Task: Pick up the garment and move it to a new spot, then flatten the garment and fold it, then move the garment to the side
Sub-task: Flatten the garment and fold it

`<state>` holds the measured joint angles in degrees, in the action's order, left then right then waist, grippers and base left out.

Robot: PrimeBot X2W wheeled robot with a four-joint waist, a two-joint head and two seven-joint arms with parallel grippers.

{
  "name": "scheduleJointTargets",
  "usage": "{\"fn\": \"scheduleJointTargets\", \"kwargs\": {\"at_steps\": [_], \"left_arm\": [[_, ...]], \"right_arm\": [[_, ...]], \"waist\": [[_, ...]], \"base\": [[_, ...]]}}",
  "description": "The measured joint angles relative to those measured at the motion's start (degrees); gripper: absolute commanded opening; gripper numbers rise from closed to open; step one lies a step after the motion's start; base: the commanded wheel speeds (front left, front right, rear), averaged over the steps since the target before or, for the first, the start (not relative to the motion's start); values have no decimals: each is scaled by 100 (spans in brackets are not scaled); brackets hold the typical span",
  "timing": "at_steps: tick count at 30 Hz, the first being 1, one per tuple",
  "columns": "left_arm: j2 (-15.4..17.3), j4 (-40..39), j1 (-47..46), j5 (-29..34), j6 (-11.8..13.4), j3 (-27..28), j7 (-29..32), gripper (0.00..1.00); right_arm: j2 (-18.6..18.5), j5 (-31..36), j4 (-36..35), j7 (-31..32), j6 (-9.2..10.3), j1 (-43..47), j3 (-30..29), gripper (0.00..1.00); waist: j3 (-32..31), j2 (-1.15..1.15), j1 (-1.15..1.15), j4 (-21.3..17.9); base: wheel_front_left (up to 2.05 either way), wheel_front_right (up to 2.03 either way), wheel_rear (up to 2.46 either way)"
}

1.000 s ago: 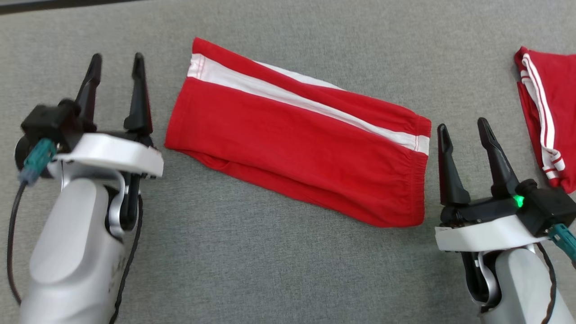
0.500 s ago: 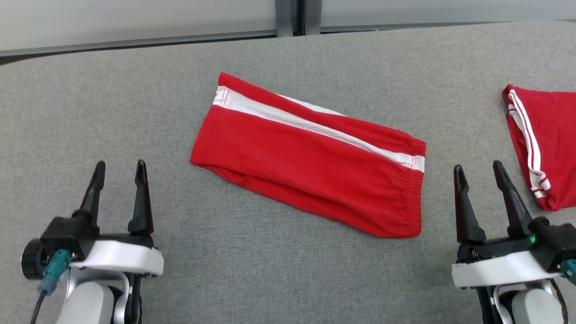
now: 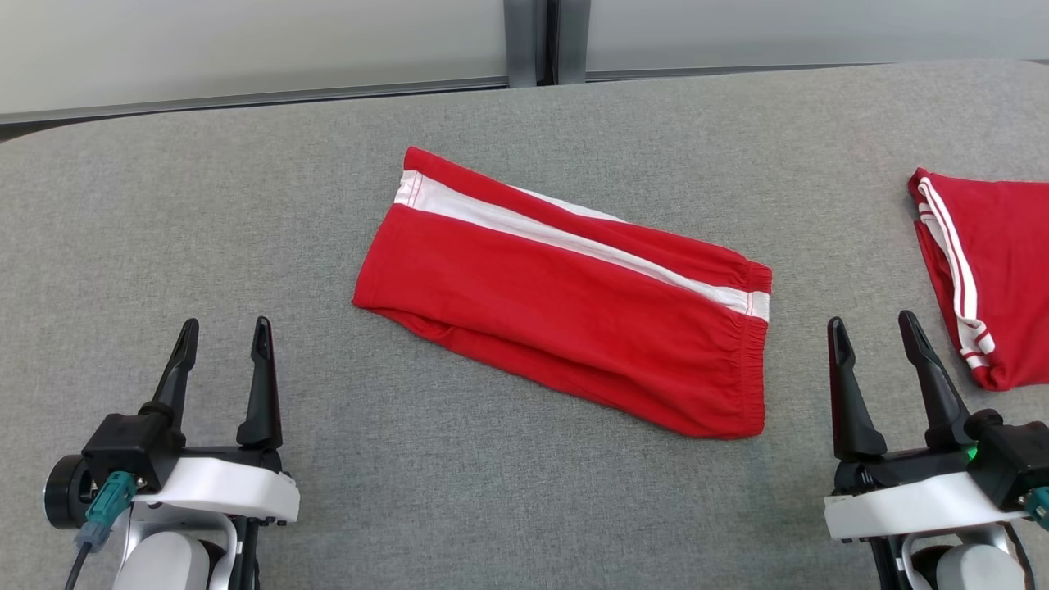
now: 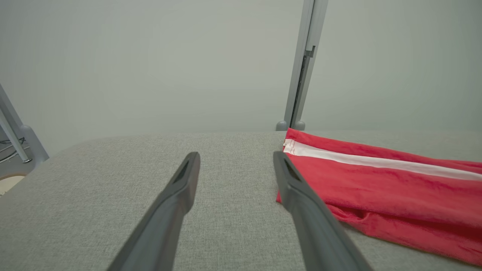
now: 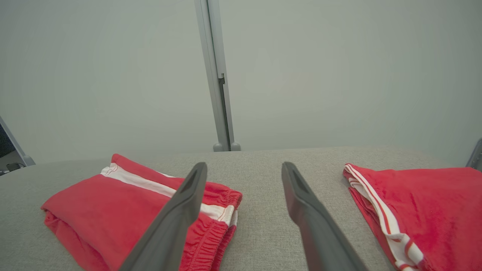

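Red with a white side stripe, the folded garment (image 3: 565, 295) lies flat at the middle of the grey tabletop (image 3: 492, 492). Nearer the robot, on either side, the left gripper (image 3: 226, 324) and the right gripper (image 3: 870, 318) stand clear of the cloth — jaws spread wide, holding nothing. A second red piece (image 3: 1000, 270) lies at the far right.
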<state>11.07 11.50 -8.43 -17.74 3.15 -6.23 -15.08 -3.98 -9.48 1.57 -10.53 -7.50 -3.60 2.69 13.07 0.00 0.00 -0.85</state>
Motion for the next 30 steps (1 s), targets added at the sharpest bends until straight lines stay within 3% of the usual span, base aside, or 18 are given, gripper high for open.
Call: {"fn": "scheduleJointTargets", "kwargs": {"at_steps": [4,10,16,22,25,27,28,30], "left_arm": [[-19,4,-17,2,-9,-41,-1,100],[-57,233,-570,-8,-333,-367,303,100],[-189,1191,-1561,-155,-742,-768,1014,100],[-242,2431,-2198,-364,-893,-928,1677,100],[-250,2652,-2384,-426,-924,-953,1788,100],[-247,2805,-2519,-464,-961,-994,1894,39],[-243,2855,-2564,-468,-964,-1023,1927,3],[-229,2919,-2614,-498,-971,-1071,1962,0]], "right_arm": [[0,1,-12,5,0,-1,-33,100],[4,49,-64,55,0,-55,-29,100],[0,57,-80,71,0,-208,53,100],[10,-7,11,41,0,-299,112,100],[18,-5,60,15,0,-304,110,100],[23,-7,110,10,0,-313,105,100],[24,-7,124,-7,0,-318,108,100],[34,-12,147,-9,0,-331,112,100]], "waist": [[27,0,0,28],[190,0,0,74],[472,0,0,21],[679,0,0,-167],[725,0,0,-216],[751,0,0,-248],[756,0,0,-256],[754,0,0,-264]], "base": [[0,0,0],[0,0,0],[0,0,0],[0,0,0],[0,0,0],[0,0,0],[0,0,0],[0,0,0]]}}
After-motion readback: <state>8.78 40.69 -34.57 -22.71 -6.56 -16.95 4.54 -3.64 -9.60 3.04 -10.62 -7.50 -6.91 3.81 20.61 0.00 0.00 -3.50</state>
